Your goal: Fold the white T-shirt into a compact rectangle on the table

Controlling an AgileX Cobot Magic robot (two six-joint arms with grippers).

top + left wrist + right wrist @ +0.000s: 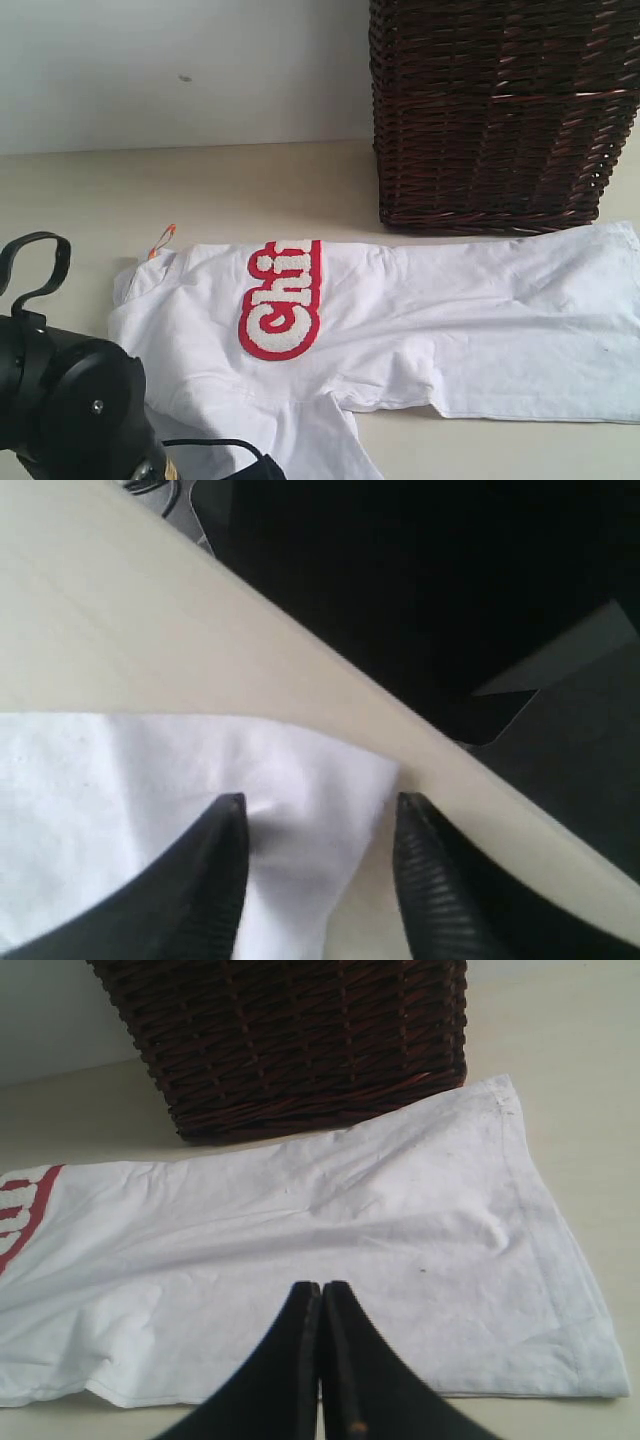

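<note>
So from the exterior camera, the white T-shirt [420, 320] is lying flat on the table [250, 185], stretched sideways across it. The red-edged lettering [282, 300] faces up, and only part of it shows because a fold cuts it off. A little orange tag [162, 241] pokes out at the collar end. The dark wicker basket [500, 110] stands right behind the shirt, and it's hard to say whether its base touches the cloth or just misses it. The black left arm [70, 400] fills the lower left corner, over the shirt's near edge. Left wrist camera: the left gripper [315, 805] has its jaws apart, straddling a corner of the white cloth close to the table's edge. One fingertip [225, 820] sits on the fabric where it puckers a bit, and the other is just off the cloth over bare table, so nothing's pinched. Right wrist camera: the right gripper [322, 1290] is clamped tight with nothing between the jaws. Its tips are over the plain part of the shirt, toward the long edge away from the basket. Can't tell if they actually touch the cloth.
</note>
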